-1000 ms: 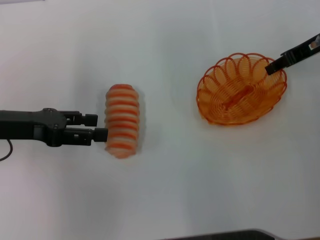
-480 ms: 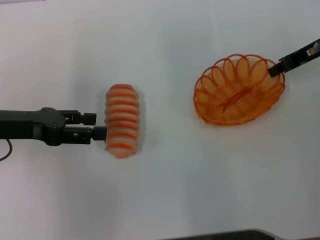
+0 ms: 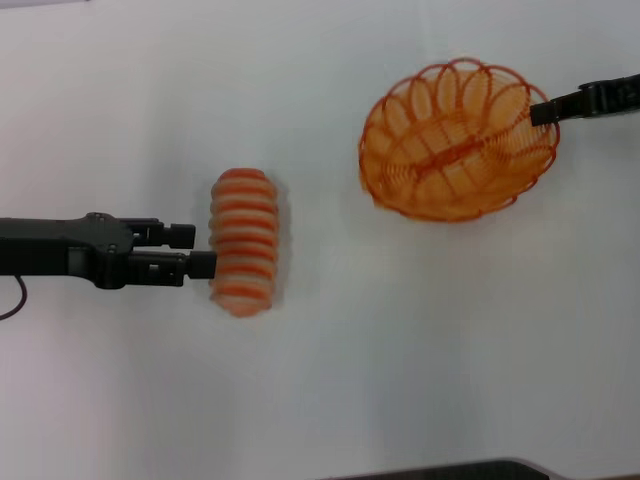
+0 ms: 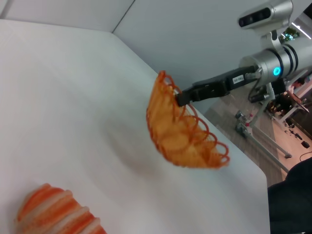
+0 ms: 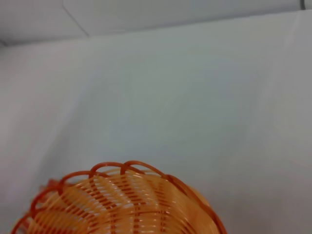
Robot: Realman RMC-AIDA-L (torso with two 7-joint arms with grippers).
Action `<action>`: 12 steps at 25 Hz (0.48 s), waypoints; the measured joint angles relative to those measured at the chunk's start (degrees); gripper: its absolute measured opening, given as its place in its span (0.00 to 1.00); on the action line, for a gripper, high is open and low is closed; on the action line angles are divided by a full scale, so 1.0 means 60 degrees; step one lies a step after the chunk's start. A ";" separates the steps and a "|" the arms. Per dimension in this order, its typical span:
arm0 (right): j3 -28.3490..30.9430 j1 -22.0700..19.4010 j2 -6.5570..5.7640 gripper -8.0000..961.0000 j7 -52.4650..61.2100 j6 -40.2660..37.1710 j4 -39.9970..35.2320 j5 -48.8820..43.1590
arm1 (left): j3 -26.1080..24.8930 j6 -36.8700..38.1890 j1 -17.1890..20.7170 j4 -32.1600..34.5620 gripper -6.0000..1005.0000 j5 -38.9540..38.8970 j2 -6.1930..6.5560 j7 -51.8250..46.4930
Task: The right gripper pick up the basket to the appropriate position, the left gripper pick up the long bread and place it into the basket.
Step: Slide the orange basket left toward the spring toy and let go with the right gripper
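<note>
The long bread (image 3: 244, 241), cream with orange-red stripes, lies on the white table left of centre; it also shows in the left wrist view (image 4: 56, 215). My left gripper (image 3: 192, 250) is open and empty, with its fingertips right at the bread's left side. My right gripper (image 3: 545, 110) is shut on the right rim of the orange wire basket (image 3: 455, 140). It holds the basket tilted above the table at the upper right. The left wrist view shows the basket (image 4: 183, 136) in the air over its shadow, with the right gripper (image 4: 183, 97) on its rim. The basket's rim also fills the lower part of the right wrist view (image 5: 126, 204).
A dark edge (image 3: 440, 470) runs along the front of the table. The robot's body and a stand (image 4: 273, 63) show beyond the table's right edge in the left wrist view.
The right gripper has lifted the basket off the table and carried it left and toward the table's far side, tilting it. The left gripper and the bread have not moved.
</note>
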 joint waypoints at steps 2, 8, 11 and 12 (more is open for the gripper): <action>0.0101 -0.0249 0.0042 0.10 -0.0001 0.0042 0.0042 0.0411 | 0.0005 0.0000 -0.0010 0.0000 0.78 0.0000 0.0001 -0.0005; 0.0499 -0.0736 0.0509 0.09 -0.0006 0.0558 0.0477 0.1025 | 0.0006 0.0021 -0.0121 0.0000 0.78 0.0018 0.0001 -0.0033; 0.0554 -0.0877 0.0838 0.08 0.0008 0.0988 0.0564 0.1046 | 0.0034 0.0025 -0.0159 0.0000 0.78 0.0042 0.0008 -0.0050; 0.0572 -0.0912 0.0924 0.09 0.0007 0.1129 0.0609 0.1048 | 0.0045 0.0022 -0.0161 0.0000 0.78 0.0049 0.0009 -0.0051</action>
